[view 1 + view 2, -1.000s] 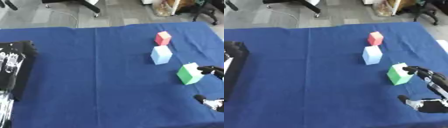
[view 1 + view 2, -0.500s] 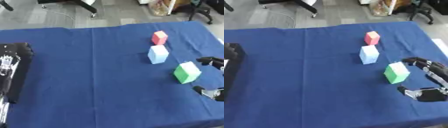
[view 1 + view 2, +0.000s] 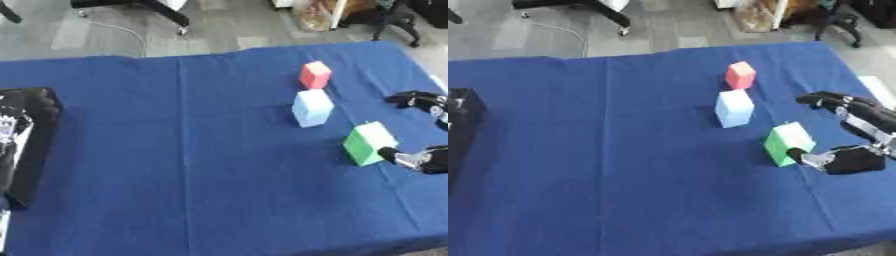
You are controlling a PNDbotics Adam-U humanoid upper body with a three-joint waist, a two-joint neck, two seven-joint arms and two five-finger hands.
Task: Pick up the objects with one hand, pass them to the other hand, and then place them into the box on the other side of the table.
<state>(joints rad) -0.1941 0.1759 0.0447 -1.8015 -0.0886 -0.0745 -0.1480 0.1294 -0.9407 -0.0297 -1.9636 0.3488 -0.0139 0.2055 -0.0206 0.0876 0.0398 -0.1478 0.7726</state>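
- Right robot hand [image 3: 852, 145]: spread wide above the green block [image 3: 787, 144], holding nothing. The thumb is above the block's near right corner; the fingers [image 3: 826, 98] arc beyond it, apart from it.
- Change: a second ago the fingers hovered above the block; they have since moved away and the thumb has come in above it. The grasp is being reset, so the pickup is not yet done.
- Left robot hand: at the left edge, over the box.
- Blue block [image 3: 734, 108] and red block [image 3: 740, 75] stand farther back, untouched.
- Box [image 3: 26, 137]: black, at the left edge, well apart from the blocks.
- Surface [image 3: 175, 175]: covered with blue cloth.
- Room: grey floor and chair legs [image 3: 166, 10] beyond.
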